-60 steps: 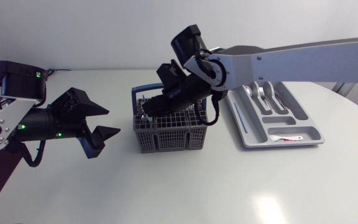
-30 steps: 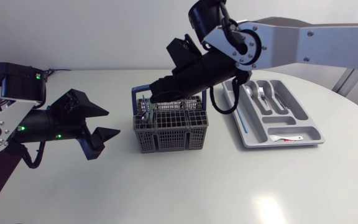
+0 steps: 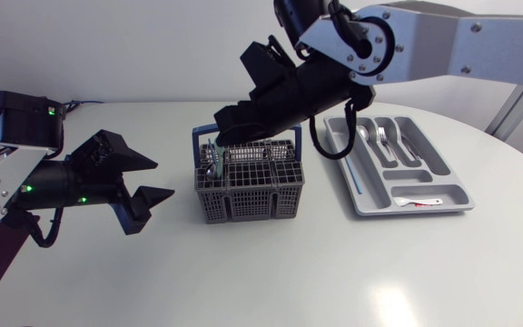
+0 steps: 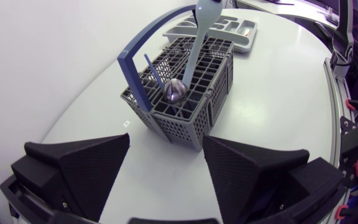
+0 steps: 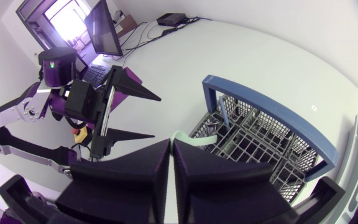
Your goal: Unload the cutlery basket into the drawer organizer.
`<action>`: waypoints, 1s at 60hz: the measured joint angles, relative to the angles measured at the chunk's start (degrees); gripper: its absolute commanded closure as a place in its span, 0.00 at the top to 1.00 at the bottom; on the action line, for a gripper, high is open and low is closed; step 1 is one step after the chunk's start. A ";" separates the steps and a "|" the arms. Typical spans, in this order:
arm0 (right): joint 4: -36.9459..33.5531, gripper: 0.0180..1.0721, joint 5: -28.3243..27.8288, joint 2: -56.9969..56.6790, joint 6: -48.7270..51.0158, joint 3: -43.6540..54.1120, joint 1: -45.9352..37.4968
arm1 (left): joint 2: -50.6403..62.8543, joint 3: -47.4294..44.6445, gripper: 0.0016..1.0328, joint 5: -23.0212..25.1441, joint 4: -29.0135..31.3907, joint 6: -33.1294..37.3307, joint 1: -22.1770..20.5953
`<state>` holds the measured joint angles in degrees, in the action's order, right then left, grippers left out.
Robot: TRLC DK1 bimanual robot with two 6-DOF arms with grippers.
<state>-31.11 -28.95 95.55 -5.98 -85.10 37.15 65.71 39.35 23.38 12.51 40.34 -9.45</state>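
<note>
The grey cutlery basket with a blue handle stands mid-table. My right gripper hangs over its left end, shut on the handle of a pale green utensil that stands up out of the basket. In the right wrist view the pale handle sticks out at the shut fingertips of the gripper, above the basket. My left gripper is open, left of the basket. Ahead of that gripper is the basket with a metal spoon, a thin blue piece and the pale utensil.
The grey drawer organizer lies right of the basket, with spoons and forks in its far compartments and a white-and-red item in the near one. It also shows beyond the basket as the organizer. Bare table lies in front of the basket.
My right arm has risen and its gripper has come up out of the basket toward the left end, with the pale utensil in it. The left arm has stayed still.
</note>
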 measured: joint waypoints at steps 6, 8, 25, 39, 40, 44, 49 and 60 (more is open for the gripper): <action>-0.28 0.08 0.00 -0.68 0.00 -0.42 0.07 | -0.02 0.00 0.95 0.00 0.00 0.00 0.00; -0.39 0.08 0.00 -0.92 0.00 -0.42 0.07 | -0.02 0.00 0.95 0.00 0.02 0.02 0.00; -3.52 0.08 -0.02 -5.99 0.20 -0.42 -0.31 | -0.04 0.00 0.95 0.00 0.02 0.00 0.00; -9.03 0.08 0.00 -13.20 1.31 -0.26 -3.43 | -0.04 0.00 0.95 0.02 0.02 0.02 0.00; -9.44 0.08 0.00 -13.64 1.31 -0.20 -3.72 | -0.04 0.00 0.95 0.00 0.02 0.02 0.00; -11.54 0.08 0.17 -15.45 1.73 0.17 -5.31 | -0.04 0.00 0.95 0.00 0.02 0.02 0.00; -14.91 0.08 1.70 -17.03 2.73 0.87 -7.96 | 0.02 0.00 0.95 0.02 0.02 0.02 0.02; -19.56 0.08 8.85 -18.99 5.51 4.11 -13.94 | 0.31 0.00 0.95 0.00 0.00 0.02 -0.07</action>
<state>-50.68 -20.10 76.55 -0.47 -80.99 23.20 66.02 39.35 23.38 12.51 40.36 -9.52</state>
